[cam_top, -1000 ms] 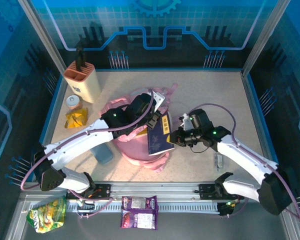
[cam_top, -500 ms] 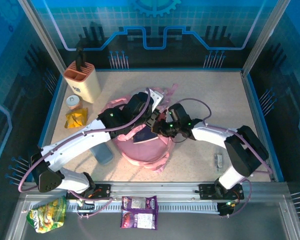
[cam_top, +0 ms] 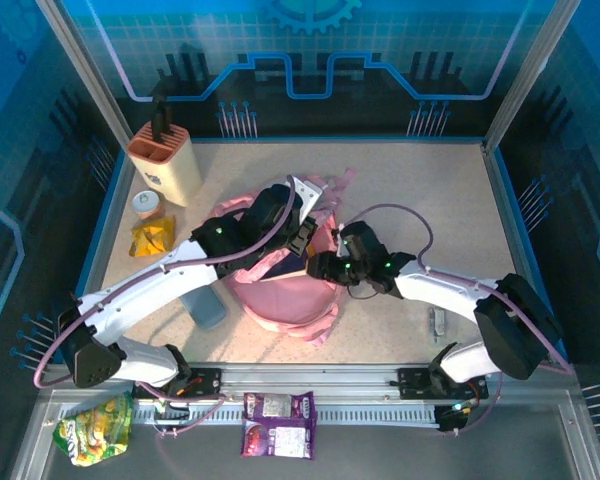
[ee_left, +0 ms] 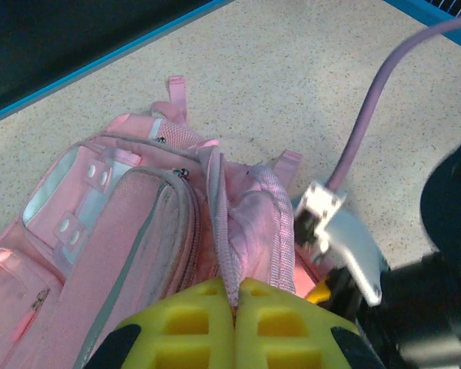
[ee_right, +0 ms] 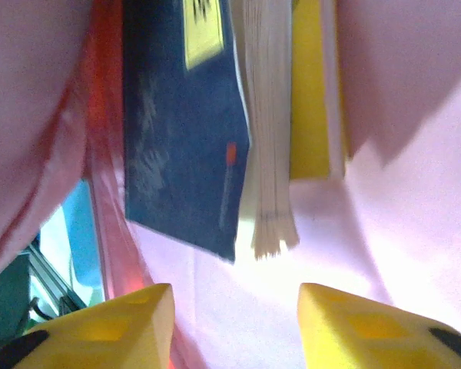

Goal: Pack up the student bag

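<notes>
Student bag [cam_top: 280,300] lies flat on the counter [cam_top: 430,190], roughly mid-counter just ahead of the two arm bases, front pockets up and its mouth on the side toward the right arm. The left end effector [ee_left: 236,307] is pinched tight on a pink fabric ridge at the bag's top edge, holding the mouth lifted. The left arm comes in over the bag from the bag's left. The right end effector [ee_right: 230,323] is at the bag's right edge, nose into the mouth, its jaws partly apart with nothing between them. A dark blue book [ee_right: 180,146] is inside the bag, straight ahead of those jaws and clear of them. Its long axis runs deeper into the bag, in line with the right end effector's reach, with the page edges fanned open and a lower corner nearest the fingers. A yellow flat item [ee_right: 311,100] sits against the pages on the far side; can't tell if it is the book's back cover or a separate thing. Pink lining is on all sides of the right end effector. Judgement: the book looks dropped in, so the right arm is the one to act, either backing straight out toward the bag's right or nudging along the book's axis. The risk is snagging the lining or dragging the book back. The left grip needs to hold the mouth open meanwhile.
</notes>
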Controlling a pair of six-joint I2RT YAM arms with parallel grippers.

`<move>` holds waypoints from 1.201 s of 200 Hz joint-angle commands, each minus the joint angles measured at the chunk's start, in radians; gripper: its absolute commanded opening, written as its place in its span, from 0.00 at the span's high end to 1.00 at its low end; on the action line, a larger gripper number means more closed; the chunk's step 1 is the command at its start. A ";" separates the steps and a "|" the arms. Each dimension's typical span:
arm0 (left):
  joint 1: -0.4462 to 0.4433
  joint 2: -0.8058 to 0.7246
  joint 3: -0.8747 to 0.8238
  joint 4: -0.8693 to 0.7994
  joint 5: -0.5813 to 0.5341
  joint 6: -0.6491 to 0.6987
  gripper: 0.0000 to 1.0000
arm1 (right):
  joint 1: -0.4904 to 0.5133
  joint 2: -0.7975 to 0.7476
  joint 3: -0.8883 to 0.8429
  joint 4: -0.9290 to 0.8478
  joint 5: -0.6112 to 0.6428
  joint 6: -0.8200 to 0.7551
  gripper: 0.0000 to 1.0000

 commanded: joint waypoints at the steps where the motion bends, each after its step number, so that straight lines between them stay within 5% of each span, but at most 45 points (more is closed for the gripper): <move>1: 0.002 -0.065 0.009 0.117 0.015 -0.029 1.00 | 0.043 0.038 -0.021 0.015 0.046 0.023 0.68; 43: 0.001 -0.058 0.015 0.120 0.032 -0.045 1.00 | 0.064 0.180 0.062 0.170 0.087 0.003 0.85; 100: 0.002 -0.054 0.014 0.106 0.035 -0.062 1.00 | 0.051 0.224 0.108 0.188 0.136 -0.051 0.86; 148: 0.001 -0.067 -0.030 0.116 0.045 -0.089 0.99 | 0.072 0.019 -0.013 0.095 0.167 -0.109 0.81; 174: 0.002 -0.076 -0.074 0.115 0.113 -0.152 0.91 | 0.073 -0.155 -0.098 -0.007 0.230 -0.129 0.73; 217: 0.001 -0.157 -0.183 0.131 0.242 -0.303 0.63 | 0.070 -0.429 -0.162 -0.233 0.342 -0.169 0.64; 240: 0.003 -0.269 -0.288 0.141 0.176 -0.372 0.53 | 0.065 -0.519 -0.151 -0.340 0.368 -0.209 0.59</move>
